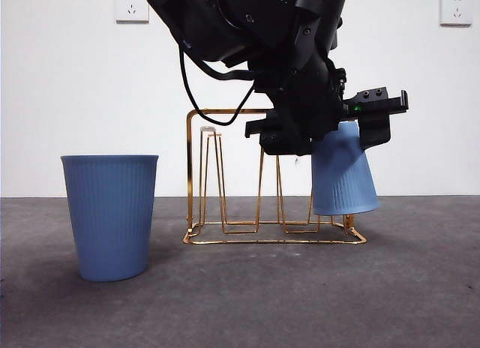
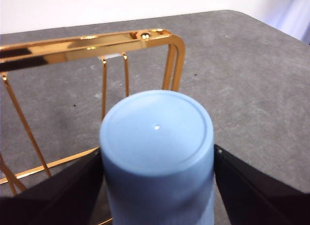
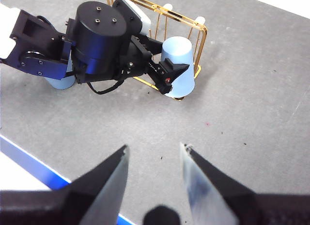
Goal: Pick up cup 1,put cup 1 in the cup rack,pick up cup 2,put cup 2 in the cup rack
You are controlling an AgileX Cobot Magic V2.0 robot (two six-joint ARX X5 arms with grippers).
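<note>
The upright blue cup (image 1: 110, 215) is seen closest to the front camera, parked on the grey tabletop (image 1: 247, 303) well left of the cup rack (image 1: 225, 179). Over the rack, the big dark left arm is found with its left gripper (image 2: 157, 186) clamped on a second blue cup (image 1: 343, 172), which is held upside down and a bit tilted at the rack's right end. The right gripper (image 3: 154, 159) is kept well back over bare tabletop, jaws spread, nothing held.
</note>
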